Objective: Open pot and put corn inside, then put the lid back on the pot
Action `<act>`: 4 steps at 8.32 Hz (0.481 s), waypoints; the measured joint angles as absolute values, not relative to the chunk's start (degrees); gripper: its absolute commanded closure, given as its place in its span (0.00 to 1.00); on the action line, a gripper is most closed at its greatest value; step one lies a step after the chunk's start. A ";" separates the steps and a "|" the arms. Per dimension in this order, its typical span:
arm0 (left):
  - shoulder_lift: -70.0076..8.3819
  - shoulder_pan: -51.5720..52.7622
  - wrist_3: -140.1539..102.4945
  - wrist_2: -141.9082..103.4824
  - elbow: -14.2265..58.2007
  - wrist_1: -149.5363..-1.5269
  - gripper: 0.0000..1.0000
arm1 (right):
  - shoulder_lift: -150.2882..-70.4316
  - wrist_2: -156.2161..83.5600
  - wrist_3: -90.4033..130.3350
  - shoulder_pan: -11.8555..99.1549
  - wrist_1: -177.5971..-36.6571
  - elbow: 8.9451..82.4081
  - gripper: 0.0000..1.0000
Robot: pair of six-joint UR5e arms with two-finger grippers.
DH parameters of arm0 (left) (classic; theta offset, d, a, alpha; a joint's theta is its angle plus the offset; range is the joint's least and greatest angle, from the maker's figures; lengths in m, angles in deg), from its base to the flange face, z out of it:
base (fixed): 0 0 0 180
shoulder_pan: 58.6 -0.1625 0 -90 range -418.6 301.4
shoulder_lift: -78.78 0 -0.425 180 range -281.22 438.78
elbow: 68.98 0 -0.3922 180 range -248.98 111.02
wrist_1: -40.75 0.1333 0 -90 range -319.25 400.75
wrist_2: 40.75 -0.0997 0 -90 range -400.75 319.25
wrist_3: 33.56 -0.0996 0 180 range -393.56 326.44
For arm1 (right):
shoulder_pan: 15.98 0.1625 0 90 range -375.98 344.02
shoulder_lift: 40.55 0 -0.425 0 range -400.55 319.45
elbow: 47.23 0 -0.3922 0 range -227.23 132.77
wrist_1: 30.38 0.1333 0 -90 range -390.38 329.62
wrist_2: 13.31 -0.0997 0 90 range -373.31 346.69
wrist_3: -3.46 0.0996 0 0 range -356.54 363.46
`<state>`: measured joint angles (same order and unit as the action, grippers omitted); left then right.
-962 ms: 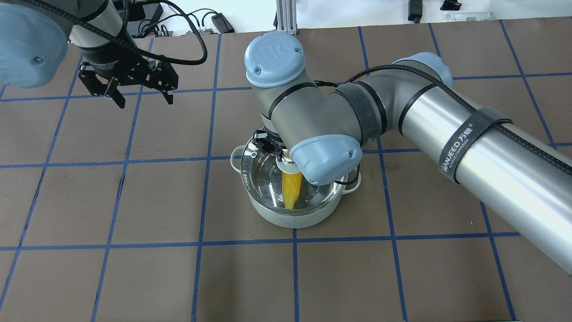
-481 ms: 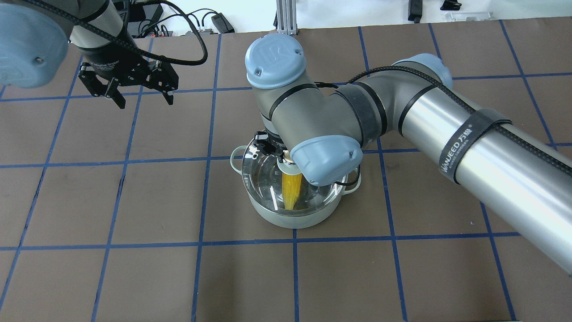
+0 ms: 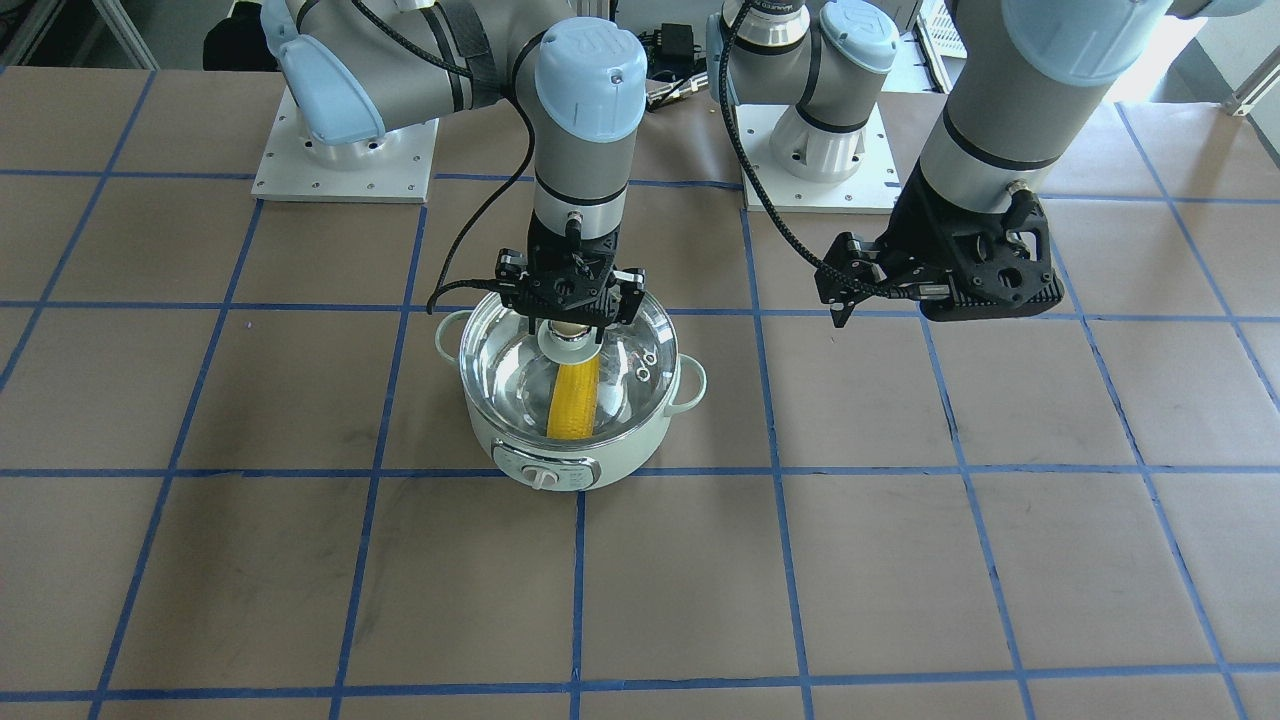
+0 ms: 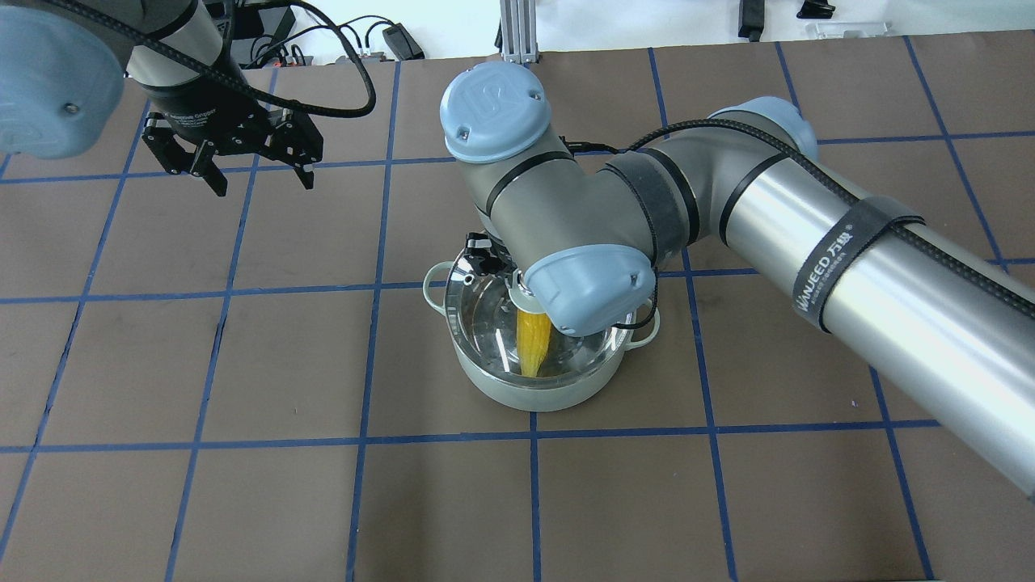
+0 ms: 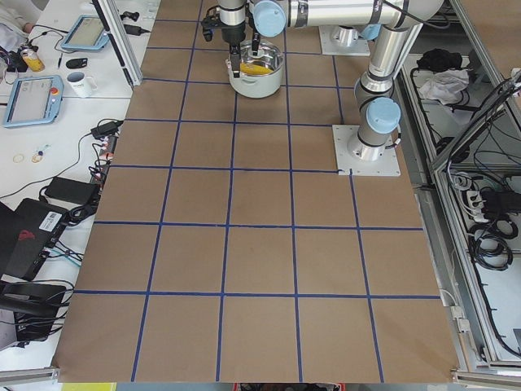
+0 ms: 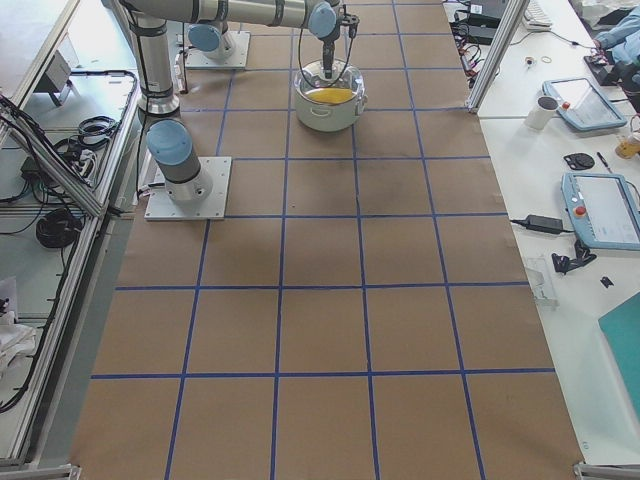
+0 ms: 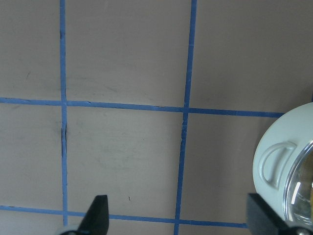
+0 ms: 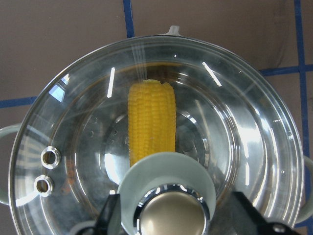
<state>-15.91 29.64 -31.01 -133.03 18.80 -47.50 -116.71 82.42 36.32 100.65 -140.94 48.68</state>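
The mint-green pot (image 3: 610, 450) stands mid-table with the yellow corn (image 3: 573, 400) lying inside it. The clear glass lid (image 3: 500, 360) rests on the pot's rim. In the right wrist view the corn (image 8: 150, 122) shows through the lid (image 8: 244, 127). My right gripper (image 3: 570, 322) hangs straight over the lid's gold knob (image 8: 171, 213), its jaws open on either side of the knob with small gaps. My left gripper (image 4: 263, 182) is open and empty, hovering to the pot's left, with one pot handle (image 7: 274, 161) at its view's edge.
The table (image 4: 242, 485) is brown with a blue tape grid. The right arm's elbow and forearm (image 4: 808, 234) reach across above the pot's right side. Both arm bases (image 3: 345, 150) stand at the robot's edge. Cables and an aluminium post (image 4: 517, 28) lie beyond the far edge.
The lid still sits on the pot's rim. Pot and lid stand slightly further right. The left arm has not moved.
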 measured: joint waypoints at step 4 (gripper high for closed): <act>-15.87 29.64 -31.01 -133.03 18.82 -47.52 0.00 | -118.02 82.62 35.86 100.11 -140.50 48.17 0.00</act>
